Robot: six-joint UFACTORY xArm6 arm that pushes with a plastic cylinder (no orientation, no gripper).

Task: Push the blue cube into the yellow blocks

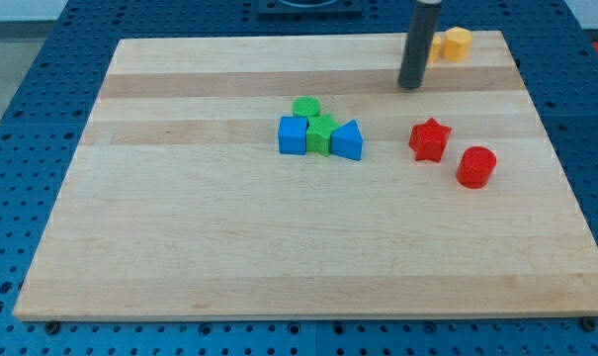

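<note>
The blue cube (293,135) sits near the board's middle, touching a green star-shaped block (321,133). A yellow block (458,43) stands at the view's top right, with a second yellow block (438,46) partly hidden behind the rod. My tip (410,86) rests on the board just below and left of the yellow blocks, well to the upper right of the blue cube.
A green cylinder (305,107) sits above the cluster and a blue wedge-like block (347,140) on its right. A red star (429,138) and a red cylinder (475,166) lie to the right. The wooden board (279,257) ends in blue pegboard all round.
</note>
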